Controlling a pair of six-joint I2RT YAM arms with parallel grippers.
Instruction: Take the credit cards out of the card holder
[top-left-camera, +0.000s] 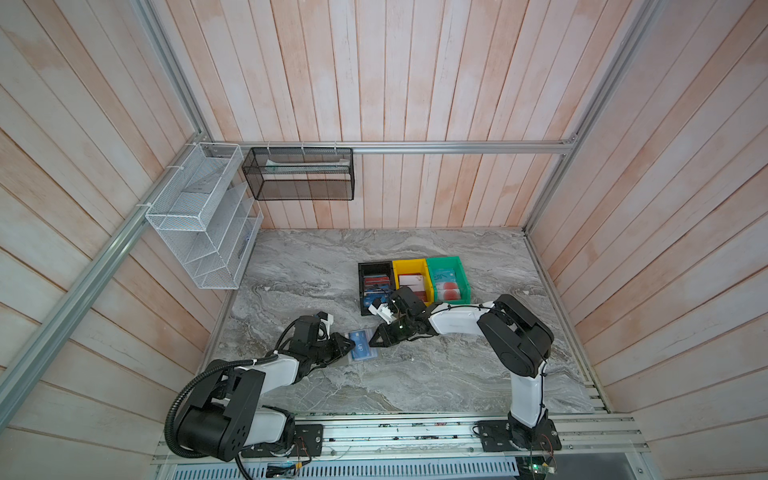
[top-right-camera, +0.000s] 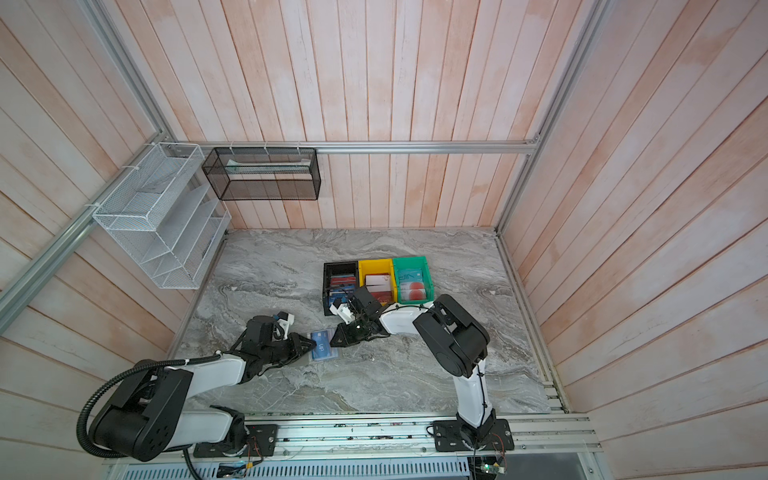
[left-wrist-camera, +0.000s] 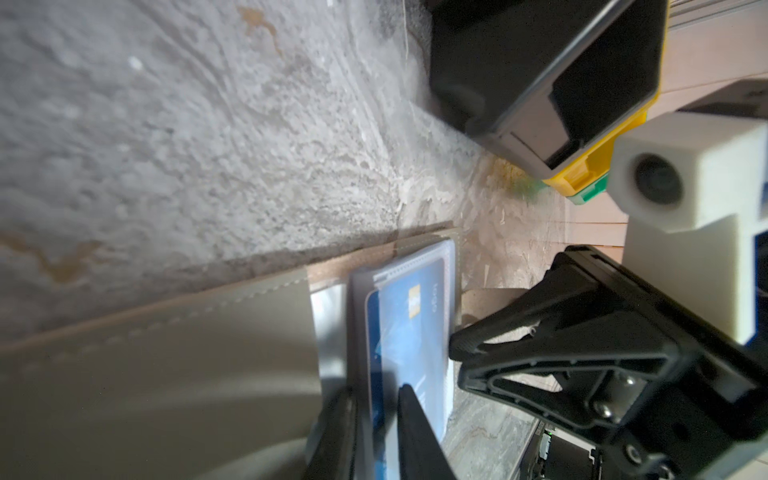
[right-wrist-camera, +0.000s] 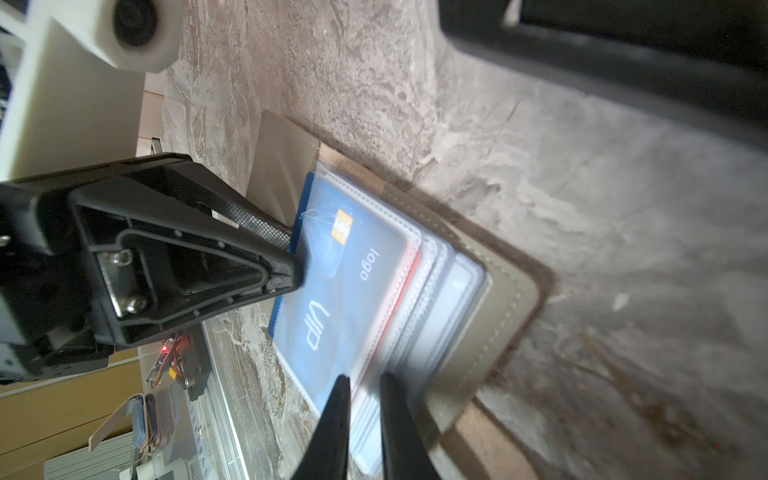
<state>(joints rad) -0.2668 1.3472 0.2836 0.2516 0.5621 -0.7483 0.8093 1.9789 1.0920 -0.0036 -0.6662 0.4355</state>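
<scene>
The grey card holder (top-left-camera: 371, 356) (right-wrist-camera: 498, 311) lies open on the marble table between both grippers. Its clear sleeves fan out. A blue card (right-wrist-camera: 353, 291) (left-wrist-camera: 407, 332) marked "VIP" sits in the top sleeve, and its edge sticks out toward my left gripper. My left gripper (top-left-camera: 351, 344) (left-wrist-camera: 374, 395) (right-wrist-camera: 291, 253) is closing on that edge. A red card's edge (right-wrist-camera: 411, 274) shows in the sleeve below. My right gripper (top-left-camera: 371, 341) (right-wrist-camera: 363, 382) (left-wrist-camera: 453, 349) is slightly open at the sleeves' opposite edge.
Black (top-left-camera: 365, 266), yellow (top-left-camera: 409, 262) and green (top-left-camera: 446, 259) bins holding cards stand just behind the right gripper. A white wire rack (top-left-camera: 195, 216) and a black mesh basket (top-left-camera: 299, 174) hang on the back left walls.
</scene>
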